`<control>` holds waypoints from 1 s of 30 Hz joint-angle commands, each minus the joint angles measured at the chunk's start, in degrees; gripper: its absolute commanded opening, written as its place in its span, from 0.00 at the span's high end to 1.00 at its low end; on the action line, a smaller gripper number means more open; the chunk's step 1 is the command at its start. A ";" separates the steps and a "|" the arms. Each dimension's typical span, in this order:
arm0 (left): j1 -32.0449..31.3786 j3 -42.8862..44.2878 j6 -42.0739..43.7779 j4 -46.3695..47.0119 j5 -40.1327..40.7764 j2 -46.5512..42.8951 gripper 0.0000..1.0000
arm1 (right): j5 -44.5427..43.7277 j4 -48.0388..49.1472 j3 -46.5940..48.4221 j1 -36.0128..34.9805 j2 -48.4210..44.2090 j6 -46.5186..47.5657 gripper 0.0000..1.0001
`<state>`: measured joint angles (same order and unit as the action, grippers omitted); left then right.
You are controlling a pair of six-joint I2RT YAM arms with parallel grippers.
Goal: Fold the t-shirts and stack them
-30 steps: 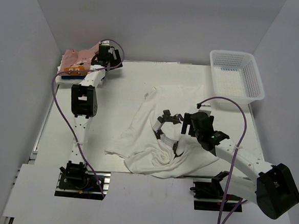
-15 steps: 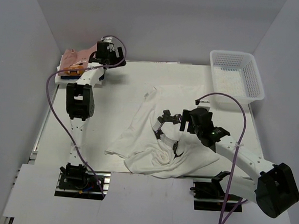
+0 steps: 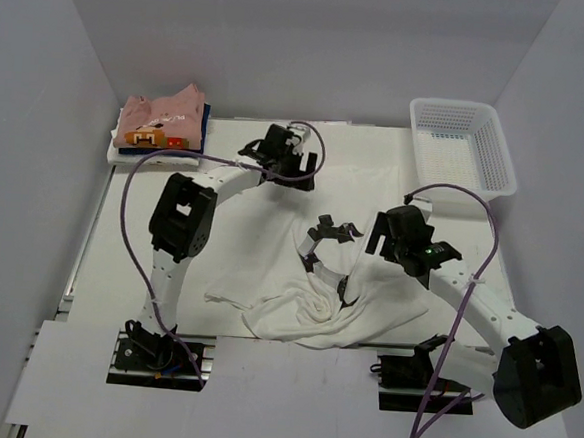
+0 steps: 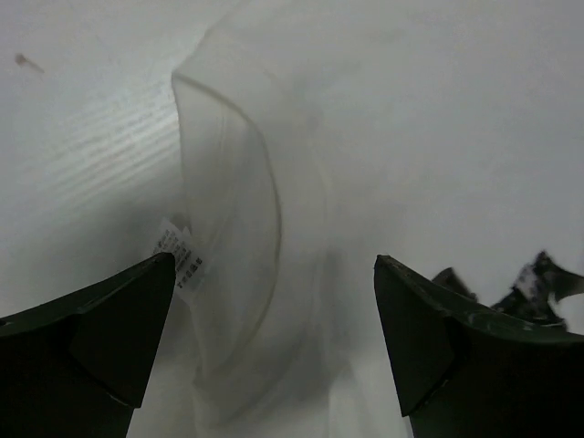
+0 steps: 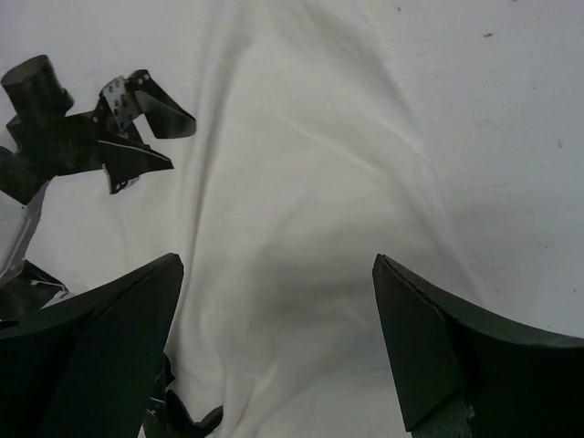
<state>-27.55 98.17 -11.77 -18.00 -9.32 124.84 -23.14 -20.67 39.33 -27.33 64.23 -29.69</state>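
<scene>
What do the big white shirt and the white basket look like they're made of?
The white shirt looks like soft matte cloth, probably cotton: it creases and bunches, with a stitched collar and label. The basket looks like rigid moulded plastic, judging by its even mesh walls.

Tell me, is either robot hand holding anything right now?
Nothing is held: the left hand and the right hand are both open over the white t-shirt.
</scene>
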 commanded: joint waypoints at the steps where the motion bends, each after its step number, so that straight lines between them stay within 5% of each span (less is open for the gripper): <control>1: 0.40 1.14 1.57 -4.41 4.83 1.72 0.00 | 1.95 -3.24 0.15 2.71 -0.33 -1.07 0.10; 3: -0.13 1.94 1.57 -5.72 8.16 3.73 0.00 | 2.48 -3.77 -0.66 3.16 -0.59 -1.16 0.10; 7: -0.66 2.03 2.37 -8.01 12.65 5.59 0.30 | 3.97 -3.24 -3.81 4.31 -2.87 -0.02 0.10; 8: -0.66 2.02 2.37 -8.02 13.53 6.12 0.52 | 4.50 -3.07 -3.91 4.39 -3.31 0.07 0.10; 10: -0.66 1.50 0.62 -9.07 17.48 6.12 0.76 | 4.41 -3.33 -4.00 4.66 -4.02 0.68 0.10; 11: -0.05 0.63 -1.92 -9.77 19.06 6.12 1.00 | 4.50 -3.24 -4.00 4.66 -3.85 1.47 0.10; 19: 5.39 -12.97 -17.39 -14.08 43.32 -4.04 1.00 | 8.63 -1.14 -2.68 4.22 0.36 5.34 0.10; 24: 12.42 -23.01 -23.55 -14.61 42.81 -11.97 1.00 | 10.04 2.90 -0.93 4.22 2.39 7.54 0.10; 30: 11.29 -27.15 -19.26 -10.14 39.13 -16.55 1.00 | 16.00 7.30 -2.41 4.04 4.58 7.64 0.10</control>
<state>-13.65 72.58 -31.81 -29.32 31.75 111.83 -11.49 -17.80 35.83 -23.00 67.29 -23.09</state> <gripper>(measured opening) 0.022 0.903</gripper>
